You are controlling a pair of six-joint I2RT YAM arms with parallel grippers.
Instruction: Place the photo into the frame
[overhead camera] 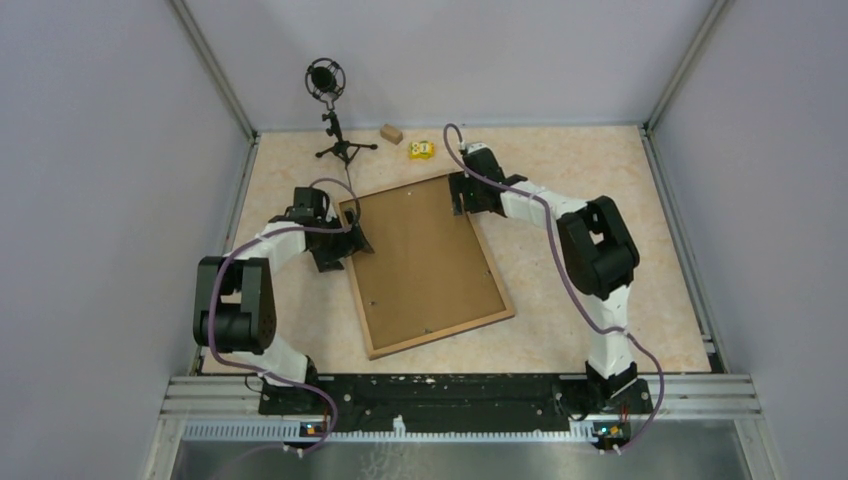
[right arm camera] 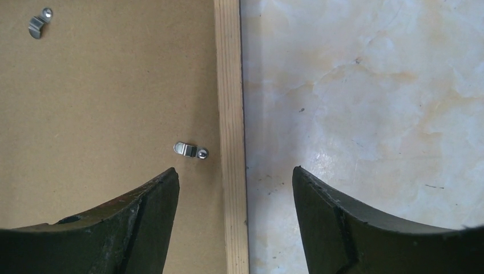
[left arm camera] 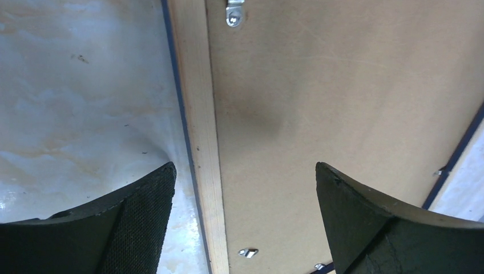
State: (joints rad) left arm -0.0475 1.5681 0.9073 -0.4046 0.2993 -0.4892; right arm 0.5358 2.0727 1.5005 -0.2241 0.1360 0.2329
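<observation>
The frame (overhead camera: 443, 337) lies face down and slanted on the table, its light wood rim up. A plain brown backing board (overhead camera: 425, 262) fills it, with small metal clips (right arm camera: 190, 150) at the edge. The photo is hidden. My left gripper (overhead camera: 345, 240) is open over the frame's left rim (left arm camera: 197, 103); in the left wrist view the gripper (left arm camera: 245, 166) has one finger over the table and the other over the board (left arm camera: 342, 85). My right gripper (overhead camera: 465, 195) is open at the far right corner; in its own view the gripper (right arm camera: 234, 169) straddles the rim (right arm camera: 228, 74) without touching it.
A small microphone stand (overhead camera: 328, 110) stands at the back of the table. A wooden block (overhead camera: 391, 133) and a yellow object (overhead camera: 421, 150) lie beside it. Grey walls close in the left, right and back sides.
</observation>
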